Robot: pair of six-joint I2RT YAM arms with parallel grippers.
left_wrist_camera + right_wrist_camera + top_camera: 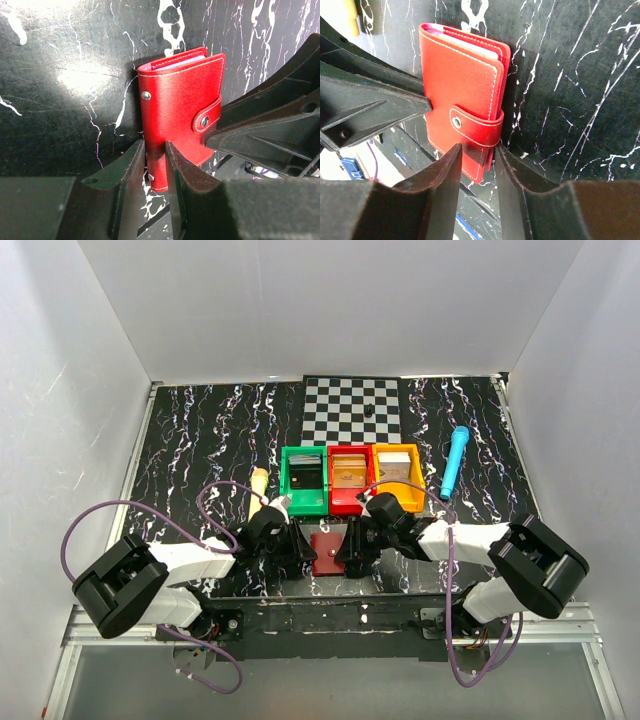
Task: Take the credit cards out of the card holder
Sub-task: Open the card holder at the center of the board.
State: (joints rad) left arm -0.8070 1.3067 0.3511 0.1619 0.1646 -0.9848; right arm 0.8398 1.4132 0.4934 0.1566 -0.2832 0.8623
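Card holder (327,552): closed, strap snapped, near edge of counter (200,440) | left hand (155,150): narrow, clamping holder's left edge | right hand (477,152): narrow, clamping right edge

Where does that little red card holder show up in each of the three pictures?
Top external: the card holder sits low centre, just nearer than the red bin.
Left wrist: centre, slightly right.
Right wrist: centre-left.
Shared landmark: the black, white-veined tabletop behind it.

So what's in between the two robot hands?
The red card holder, closed by its snap strap, lies between the left gripper and the right gripper. The top view shows this best.
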